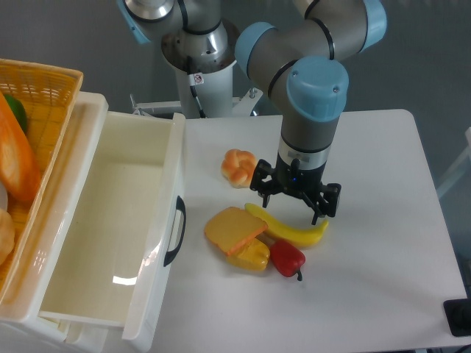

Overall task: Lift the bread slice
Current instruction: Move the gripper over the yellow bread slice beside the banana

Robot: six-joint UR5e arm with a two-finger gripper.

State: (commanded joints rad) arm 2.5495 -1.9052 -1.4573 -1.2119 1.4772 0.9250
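Note:
The bread slice (233,229) lies flat on the white table, a roughly square yellow-orange piece with a darker crust edge, leaning partly on a yellow bell pepper (251,257). My gripper (293,208) hangs point-down above the banana (289,227), to the right of the slice and apart from it. Its dark fingers are spread and hold nothing.
A red pepper (287,257) touches the yellow pepper and the banana. A pale-orange bread roll (238,167) lies behind the slice. An open white drawer (110,220) with a black handle (174,229) stands to the left. A yellow basket (37,95) with food is at the far left.

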